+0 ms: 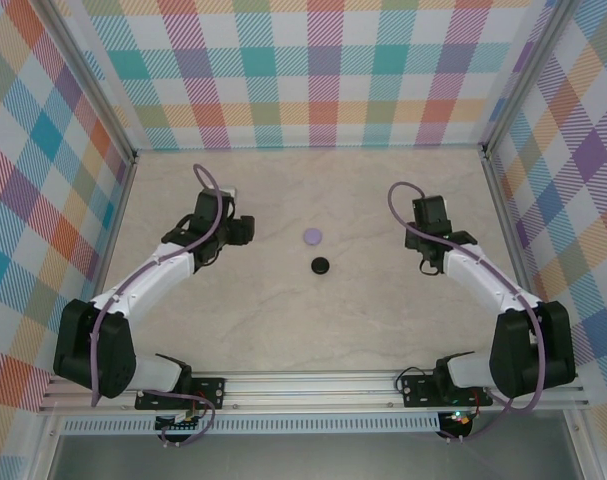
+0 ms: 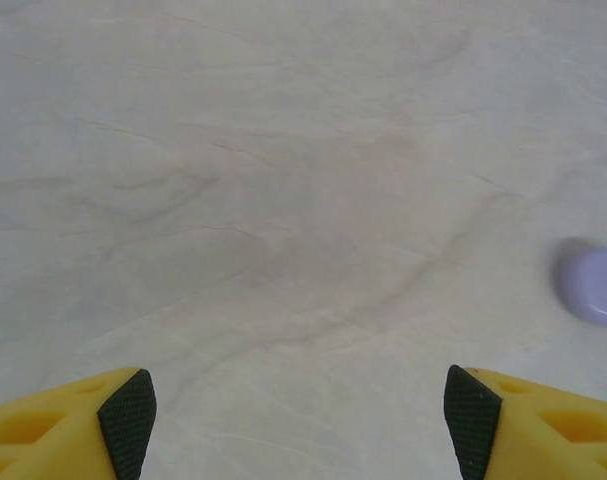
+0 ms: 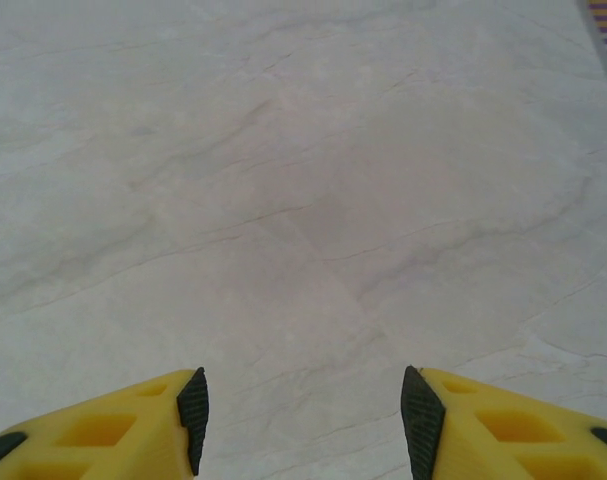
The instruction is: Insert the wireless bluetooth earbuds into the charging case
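Your pale marbled table (image 1: pixel 283 330) runs under both arms. Your left pincer (image 2: pixel 298 410) is released, fingers spread wide, and so is your right pincer (image 3: pixel 303 410). The lilac charging case (image 2: pixel 593 285) sits ahead and right of the left pincer. The black charging case (image 1: pixel 321 265) lies near it, between the two pincers.

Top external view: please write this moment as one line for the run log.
left gripper: open, empty | right gripper: open, empty | lilac case, black case: on table, apart, ungripped
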Motion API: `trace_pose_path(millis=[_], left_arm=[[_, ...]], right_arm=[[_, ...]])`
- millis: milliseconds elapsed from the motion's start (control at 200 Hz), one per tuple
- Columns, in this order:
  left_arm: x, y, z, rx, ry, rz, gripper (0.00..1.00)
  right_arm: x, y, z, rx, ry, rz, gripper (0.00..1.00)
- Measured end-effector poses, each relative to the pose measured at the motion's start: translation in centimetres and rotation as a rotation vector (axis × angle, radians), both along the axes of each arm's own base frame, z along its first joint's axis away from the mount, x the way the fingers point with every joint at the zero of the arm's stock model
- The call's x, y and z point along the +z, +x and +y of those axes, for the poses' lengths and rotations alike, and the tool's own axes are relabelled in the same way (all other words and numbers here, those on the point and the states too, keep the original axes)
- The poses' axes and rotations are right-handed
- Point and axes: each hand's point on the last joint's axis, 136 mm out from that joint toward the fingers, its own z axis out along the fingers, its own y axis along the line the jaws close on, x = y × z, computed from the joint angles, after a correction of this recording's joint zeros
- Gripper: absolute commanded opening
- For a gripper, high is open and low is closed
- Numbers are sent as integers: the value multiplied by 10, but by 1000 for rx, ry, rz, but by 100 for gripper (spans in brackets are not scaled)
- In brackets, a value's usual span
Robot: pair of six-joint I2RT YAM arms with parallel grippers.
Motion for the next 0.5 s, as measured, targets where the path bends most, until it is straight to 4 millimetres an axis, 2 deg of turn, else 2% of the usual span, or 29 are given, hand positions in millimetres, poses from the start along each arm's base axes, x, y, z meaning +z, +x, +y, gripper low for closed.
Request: trace_pose_path(millis=[120,255,330,365,500], left_arm=[[-10,3,22,65,55,-32,85],[-28,-2,42,107,91,-48,90],[-37,-5,52,123,103,-57,97],[-40,-6,56,131,107,-62,100],[-44,-3,68,162,98,-101,100]], right_arm=[[-6,4,-11,-31,3,-39,59],[-22,3,-19,-37,20,-61,62],[-30,1,-21,-27,40,-61,65],[-31,2,-21,-23,51,-65,66],[-26,11,-21,-8,98,-112,68]])
